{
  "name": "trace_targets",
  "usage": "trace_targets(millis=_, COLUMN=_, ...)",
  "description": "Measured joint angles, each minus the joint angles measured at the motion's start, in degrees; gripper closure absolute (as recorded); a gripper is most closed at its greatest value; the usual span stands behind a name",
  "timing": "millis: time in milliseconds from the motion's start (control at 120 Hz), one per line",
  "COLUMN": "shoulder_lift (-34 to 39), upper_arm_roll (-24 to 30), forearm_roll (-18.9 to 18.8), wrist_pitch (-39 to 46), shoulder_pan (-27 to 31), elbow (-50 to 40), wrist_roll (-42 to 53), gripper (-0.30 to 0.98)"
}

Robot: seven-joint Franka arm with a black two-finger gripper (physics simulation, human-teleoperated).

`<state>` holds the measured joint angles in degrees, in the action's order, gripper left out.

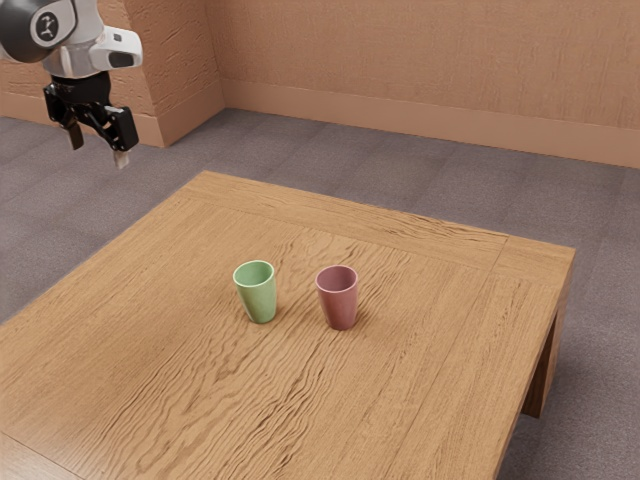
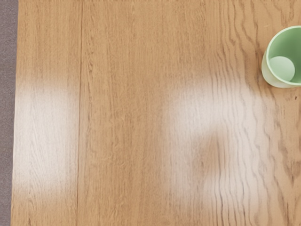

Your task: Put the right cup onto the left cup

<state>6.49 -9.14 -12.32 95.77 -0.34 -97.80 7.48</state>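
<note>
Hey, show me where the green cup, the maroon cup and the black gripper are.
Green cup [image 1: 260, 300], exterior view: outer side wall.
Maroon cup [image 1: 341, 306], exterior view: outer side wall, below the rim.
Black gripper [image 1: 98, 150], exterior view: midway between its parted fingertips.

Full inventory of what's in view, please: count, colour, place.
green cup: 1, light green, upright on the table, nearer the arm, mouth up and open
dark red cup: 1, dull dark red, upright on the table, beside the green cup toward the exterior view's right, not touching it
table: 1, brown wood grain, under both cups
floor: 1, grey, around the table
walls: tan-brown, with a paler strip along the base, behind the table
arm: 1, white and grey, at the exterior view's upper left
gripper: 1, black, at the arm's end, raised, away from both cups
fingers: 2, apart, nothing between them
</note>
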Motion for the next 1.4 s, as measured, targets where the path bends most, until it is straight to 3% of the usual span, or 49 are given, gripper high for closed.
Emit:
trace_targets(millis=233, shoulder_lift=-0.28, upper_arm_roll=1.4, forearm_roll=0.07, wrist_pitch=0.92, shoulder_pan=0.03, elbow=-0.27, wrist_roll=0.02, gripper=0.0)
trace_targets(millis=467, shoulder_lift=-7.12, upper_arm_roll=1.8, forearm_roll=3.29, wrist_pitch=2.6, shoulder_pan=-0.31, elbow=-2.86, wrist_roll=-0.2, gripper=0.0)
trace_targets(millis=700, shoulder_lift=-11.64, upper_arm_roll=4.15, forearm_roll=5.51, wrist_pitch=9.45, shoulder_pan=-0.1, elbow=-7.94, wrist_roll=-1.77, gripper=0.0)
trace_targets(millis=1400, shoulder_lift=-27.46, upper_arm_roll=5.99, forearm_roll=8.3, wrist_pitch=26.18, shoulder_pan=0.03, elbow=-4.21, wrist_roll=-8.31, gripper=0.0)
